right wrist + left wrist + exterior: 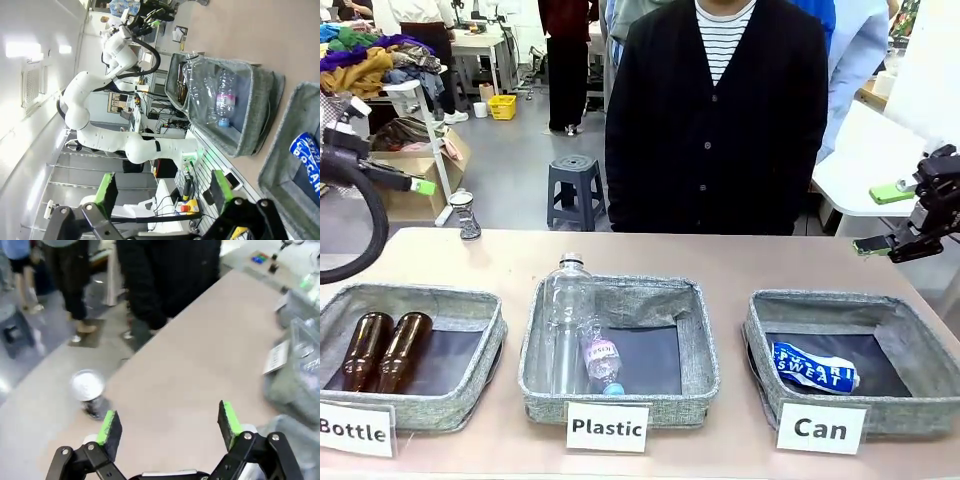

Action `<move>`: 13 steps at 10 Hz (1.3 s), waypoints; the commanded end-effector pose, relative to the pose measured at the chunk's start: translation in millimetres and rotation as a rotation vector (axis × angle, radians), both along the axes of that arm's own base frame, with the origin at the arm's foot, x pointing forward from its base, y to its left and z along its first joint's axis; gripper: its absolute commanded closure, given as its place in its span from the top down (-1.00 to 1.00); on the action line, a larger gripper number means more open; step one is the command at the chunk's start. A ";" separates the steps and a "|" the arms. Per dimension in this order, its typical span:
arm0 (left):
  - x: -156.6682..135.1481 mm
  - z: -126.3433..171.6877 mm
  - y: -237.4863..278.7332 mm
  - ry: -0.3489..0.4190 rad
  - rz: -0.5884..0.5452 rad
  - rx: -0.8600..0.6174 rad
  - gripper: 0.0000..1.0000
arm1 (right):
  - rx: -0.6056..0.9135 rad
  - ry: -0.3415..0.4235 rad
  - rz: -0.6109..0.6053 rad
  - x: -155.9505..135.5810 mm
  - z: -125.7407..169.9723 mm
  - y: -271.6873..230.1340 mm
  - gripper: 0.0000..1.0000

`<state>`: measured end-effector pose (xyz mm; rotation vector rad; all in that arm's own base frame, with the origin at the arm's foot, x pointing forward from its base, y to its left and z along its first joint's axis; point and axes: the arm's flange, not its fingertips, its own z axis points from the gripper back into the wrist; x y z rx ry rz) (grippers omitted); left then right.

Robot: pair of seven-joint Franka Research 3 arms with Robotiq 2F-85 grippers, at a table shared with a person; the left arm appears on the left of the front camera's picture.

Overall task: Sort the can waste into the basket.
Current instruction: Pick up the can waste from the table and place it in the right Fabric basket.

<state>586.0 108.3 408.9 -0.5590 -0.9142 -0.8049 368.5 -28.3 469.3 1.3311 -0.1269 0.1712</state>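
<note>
The dented blue can (815,368) with white lettering lies inside the grey basket (757,335) labelled "Can" at the front right; it is also the blue can (306,164) at the edge of the right wrist view. The slim dark silvery can (466,215) stands upright near the table's far left edge. My left gripper (417,186) hovers open above and left of it. In the left wrist view the silvery can (89,392) sits just beyond the left pad of my open left gripper (168,421). My right gripper (882,218) hangs open and holds nothing, above and right of the basket.
A "Bottle" bin (470,300) holds two brown glass bottles (385,350) at the front left. The middle "Plastic" bin (700,340) holds clear plastic bottles (570,320). A person in a dark cardigan (720,130) stands at the far side, hands out of sight.
</note>
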 end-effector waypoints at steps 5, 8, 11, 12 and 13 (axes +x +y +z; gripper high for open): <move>6.3 -4.5 2.1 -0.073 0.015 0.118 1.00 | 0.000 -0.006 0.005 -0.6 1.9 0.8 1.00; 6.3 -4.5 2.1 -0.073 0.015 0.118 1.00 | 0.000 -0.006 0.005 -0.6 1.9 0.8 1.00; 38.1 -43.7 23.1 -0.129 -0.146 0.116 1.00 | 0.000 -0.006 0.005 -0.6 1.9 0.8 1.00; 44.3 -61.4 36.1 -0.155 -0.145 0.115 1.00 | 0.000 -0.006 0.005 -0.6 1.9 0.8 1.00; 49.7 -73.3 39.6 -0.167 -0.156 0.122 1.00 | 0.000 -0.006 0.005 -0.6 1.9 0.8 1.00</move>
